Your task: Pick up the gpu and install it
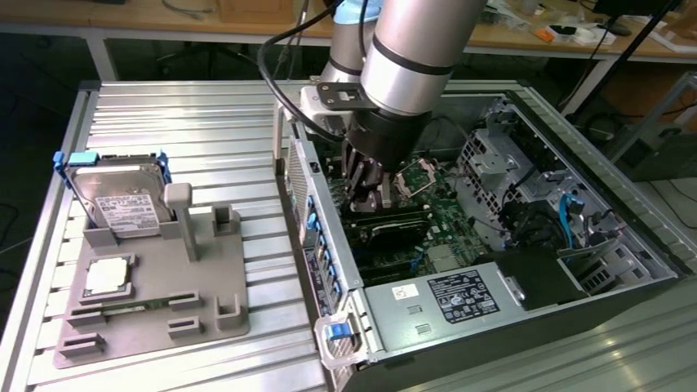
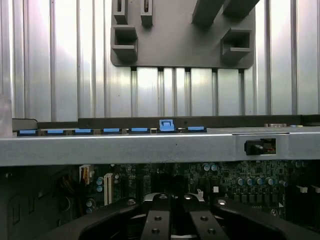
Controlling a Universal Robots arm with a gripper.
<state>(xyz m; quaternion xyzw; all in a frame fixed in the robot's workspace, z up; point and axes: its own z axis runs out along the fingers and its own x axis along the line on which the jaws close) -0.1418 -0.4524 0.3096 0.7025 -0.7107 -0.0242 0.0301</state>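
My exterior view looked down from high and well back at the gripper (image 1: 365, 184), which hung inside the open computer case (image 1: 566, 147). My wrist view sat just behind the fingers (image 2: 160, 220), close above the motherboard (image 2: 225, 175), facing outward across the case wall (image 2: 125, 147). Both views shared the gray fixture (image 1: 153, 302) beyond it.

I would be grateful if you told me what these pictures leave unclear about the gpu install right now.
- The gpu: in the exterior view, the gripper and arm cover part of it, so whether it is seated in its slot is unclear.
- Fingertips: in the wrist view, the picture's edge cuts off the gripper, hiding what it holds.
- Motherboard: in the wrist view, dark, and the case wall crosses in front of it.
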